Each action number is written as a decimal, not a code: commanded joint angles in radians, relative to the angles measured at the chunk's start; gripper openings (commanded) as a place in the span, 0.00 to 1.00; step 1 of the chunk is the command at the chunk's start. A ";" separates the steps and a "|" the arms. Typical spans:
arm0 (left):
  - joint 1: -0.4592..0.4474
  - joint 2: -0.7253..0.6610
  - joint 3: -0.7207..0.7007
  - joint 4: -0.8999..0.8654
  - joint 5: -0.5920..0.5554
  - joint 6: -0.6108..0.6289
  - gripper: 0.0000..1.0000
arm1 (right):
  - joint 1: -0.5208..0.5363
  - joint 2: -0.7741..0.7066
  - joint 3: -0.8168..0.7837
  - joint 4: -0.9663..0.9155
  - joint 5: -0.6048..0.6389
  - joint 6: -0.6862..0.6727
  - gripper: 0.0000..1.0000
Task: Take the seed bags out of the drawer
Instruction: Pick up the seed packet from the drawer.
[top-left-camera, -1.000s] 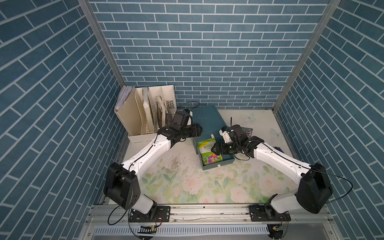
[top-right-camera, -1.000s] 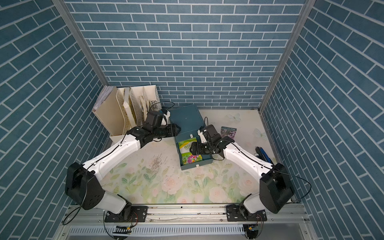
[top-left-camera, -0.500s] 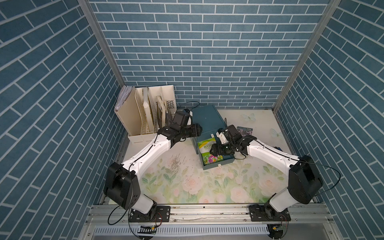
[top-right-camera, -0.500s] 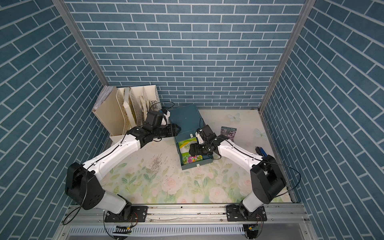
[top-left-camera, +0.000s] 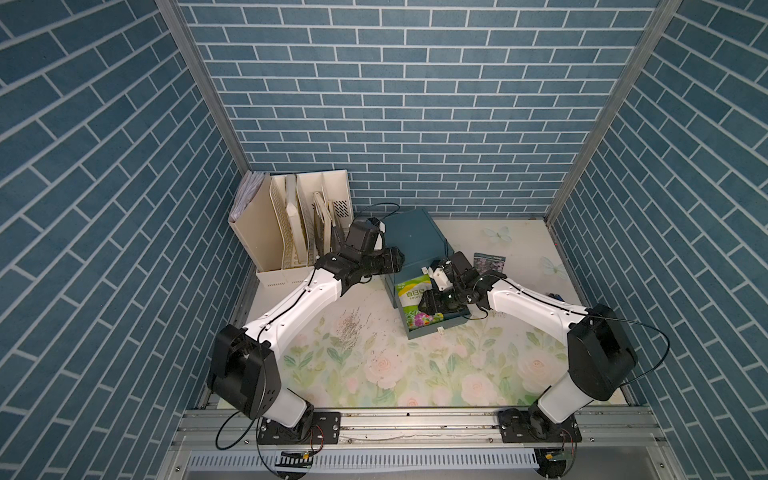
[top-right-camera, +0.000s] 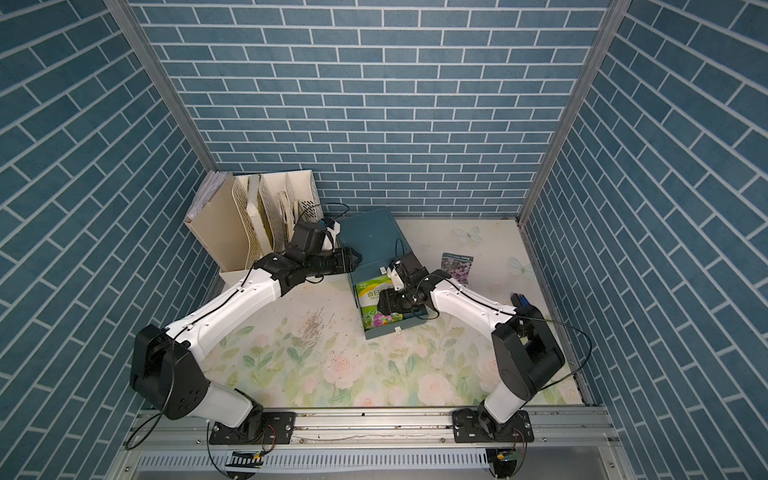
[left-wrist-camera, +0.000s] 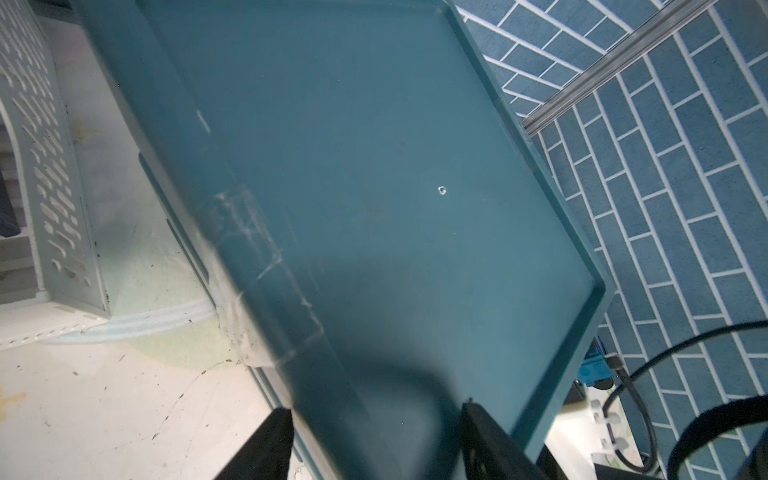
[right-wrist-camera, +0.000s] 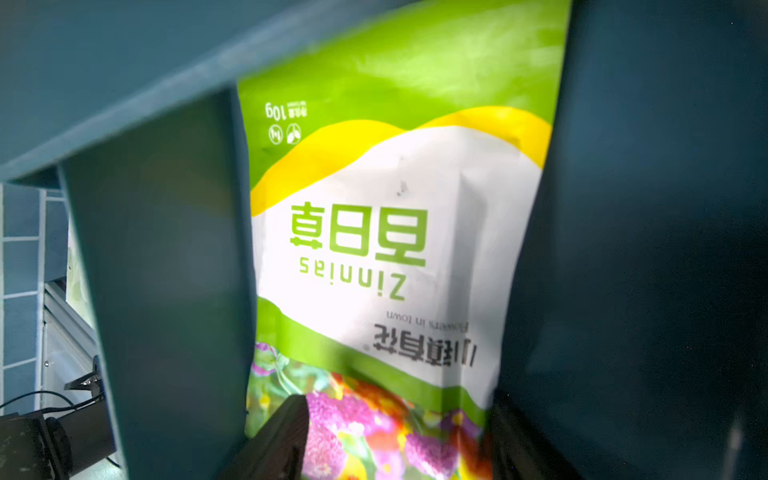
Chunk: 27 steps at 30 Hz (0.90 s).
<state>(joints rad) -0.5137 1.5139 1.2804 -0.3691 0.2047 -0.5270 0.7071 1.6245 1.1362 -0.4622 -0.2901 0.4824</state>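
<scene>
A teal cabinet (top-left-camera: 415, 237) (left-wrist-camera: 374, 166) stands mid-table with its drawer (top-left-camera: 432, 329) pulled out toward the front. In the drawer lies a green-white seed bag (top-left-camera: 411, 291) (right-wrist-camera: 374, 208) printed with mixed blooms. My right gripper (top-left-camera: 432, 305) (right-wrist-camera: 399, 440) reaches down into the drawer. Its jaws stand apart on either side of the bag's flowered end. A purple-pink seed bag (top-left-camera: 489, 262) (top-right-camera: 457, 268) lies flat on the table to the right of the cabinet. My left gripper (top-left-camera: 395, 264) (left-wrist-camera: 374, 440) is part open at the cabinet's left top edge.
A cream file organizer (top-left-camera: 291, 232) stands at the back left, close behind my left arm. Dark specks (top-left-camera: 349, 328) are scattered on the floral mat left of the drawer. Blue pens (top-right-camera: 521, 300) lie near the right wall, behind my right arm.
My right gripper has moved left and down into the drawer over the green-white bag, and its jaws have narrowed. The left arm has not moved.
</scene>
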 joint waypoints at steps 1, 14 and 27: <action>-0.002 0.022 -0.022 -0.110 -0.003 0.021 0.67 | 0.007 0.031 0.007 0.063 -0.027 -0.003 0.66; -0.002 0.019 -0.024 -0.113 0.001 0.026 0.67 | 0.016 0.057 -0.001 0.109 -0.039 0.022 0.36; -0.003 0.021 -0.023 -0.120 0.002 0.040 0.67 | 0.016 0.024 -0.012 0.108 -0.011 0.036 0.04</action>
<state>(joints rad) -0.5098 1.5139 1.2804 -0.3695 0.2031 -0.5224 0.7155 1.6569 1.1320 -0.3958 -0.2939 0.4942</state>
